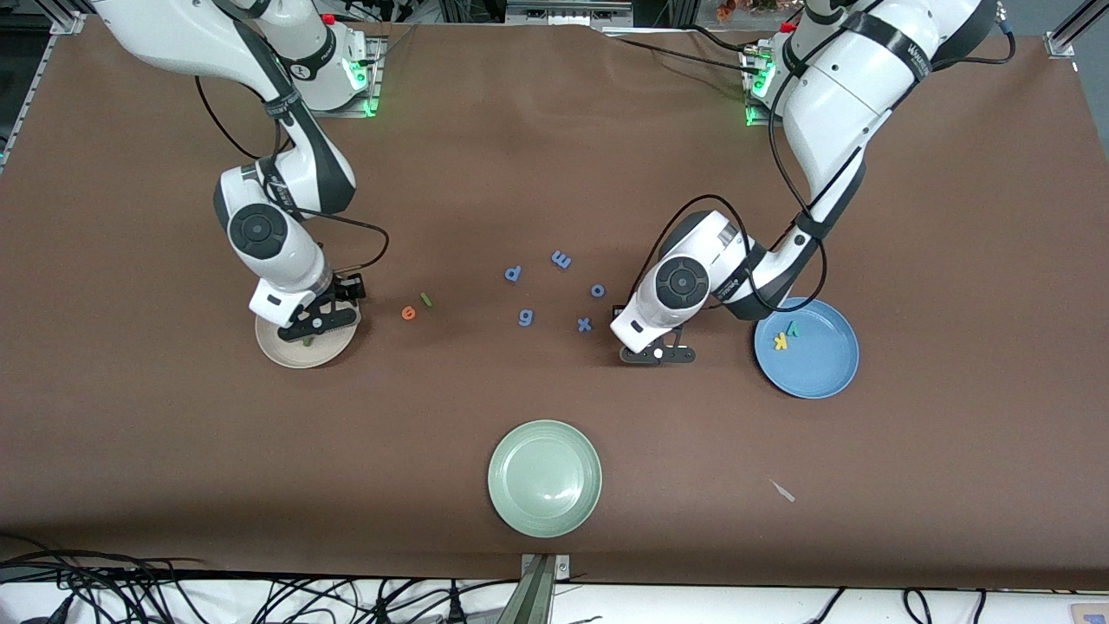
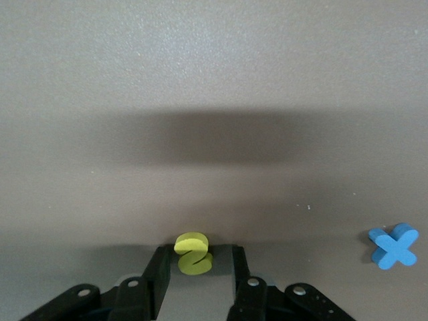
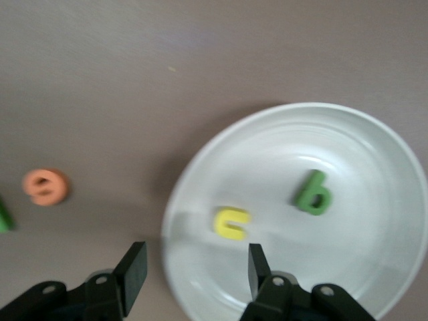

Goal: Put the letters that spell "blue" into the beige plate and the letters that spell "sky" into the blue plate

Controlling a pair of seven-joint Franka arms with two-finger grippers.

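My right gripper [image 1: 316,325] [image 3: 196,257] hangs open over the rim of the beige plate [image 1: 282,354] [image 3: 200,167]. In that plate lie the yellow u [image 3: 231,223] and the dark green b [image 3: 313,193]. The orange e [image 1: 408,313] [image 3: 45,186] and the green l [image 1: 425,299] [image 3: 3,217] lie on the table beside the plate, toward the middle. My left gripper [image 1: 658,354] [image 2: 198,257] is down at the table with the yellow s [image 2: 194,253] between its fingers, which stand slightly apart from it. The blue plate [image 1: 823,373] holds the yellow k [image 1: 781,341] and the teal y [image 1: 793,328].
Several periwinkle letters lie mid-table: p [image 1: 513,274], m [image 1: 560,258], o [image 1: 598,290], g [image 1: 525,318] and x [image 1: 585,324] [image 2: 393,245], the x close to my left gripper. A pale green plate [image 1: 544,477] sits nearer the front camera. A small pale scrap [image 1: 784,491] lies nearby.
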